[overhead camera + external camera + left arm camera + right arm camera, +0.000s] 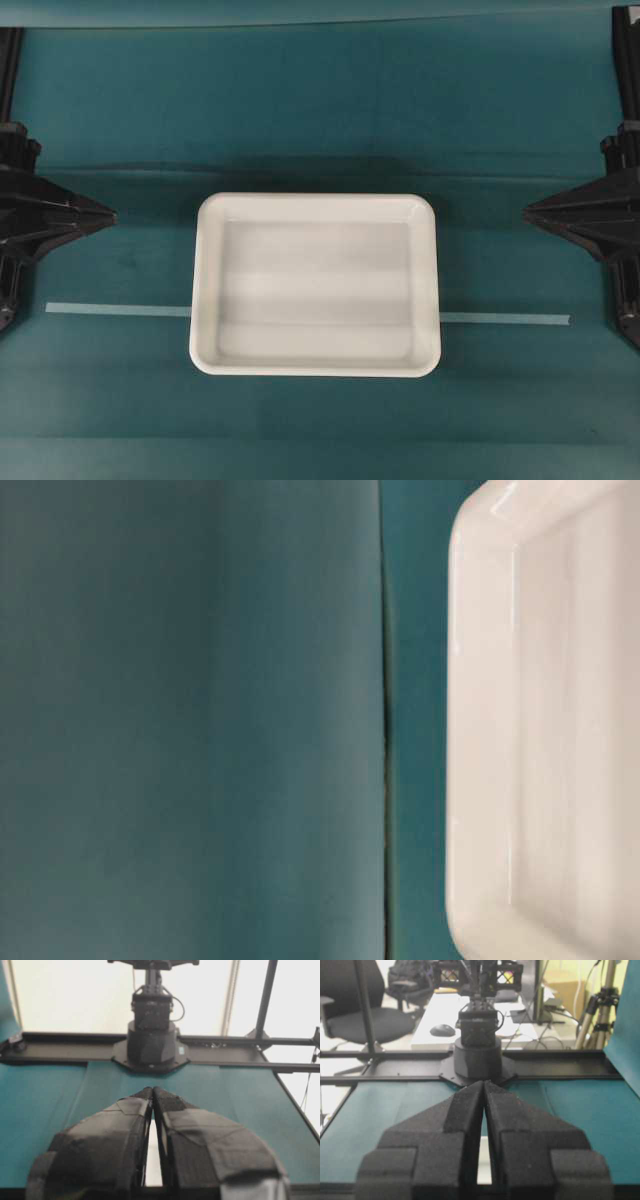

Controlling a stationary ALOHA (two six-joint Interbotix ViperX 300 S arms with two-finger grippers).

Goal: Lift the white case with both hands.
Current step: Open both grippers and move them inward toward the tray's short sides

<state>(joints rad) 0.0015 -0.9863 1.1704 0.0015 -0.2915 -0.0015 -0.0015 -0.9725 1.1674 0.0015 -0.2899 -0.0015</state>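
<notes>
The white case (315,285) lies flat on the teal table, in the middle of the overhead view, and its left rim (480,740) fills the right side of the table-level view. At the left edge my left gripper (112,214) is shut, its tip pointing at the case from well to the left. Opposite it, my right gripper (527,209) is shut too, well to the right of the case. In each wrist view the fingertips meet (152,1090) (484,1083), nothing is held, and a white sliver of the case shows through the slit behind them.
A pale tape strip (505,319) runs across the teal cloth (320,110) and passes under the case. Each wrist view shows the opposite arm's base (152,1042) (479,1050) at the far table edge, with black frame rails (60,1045) behind.
</notes>
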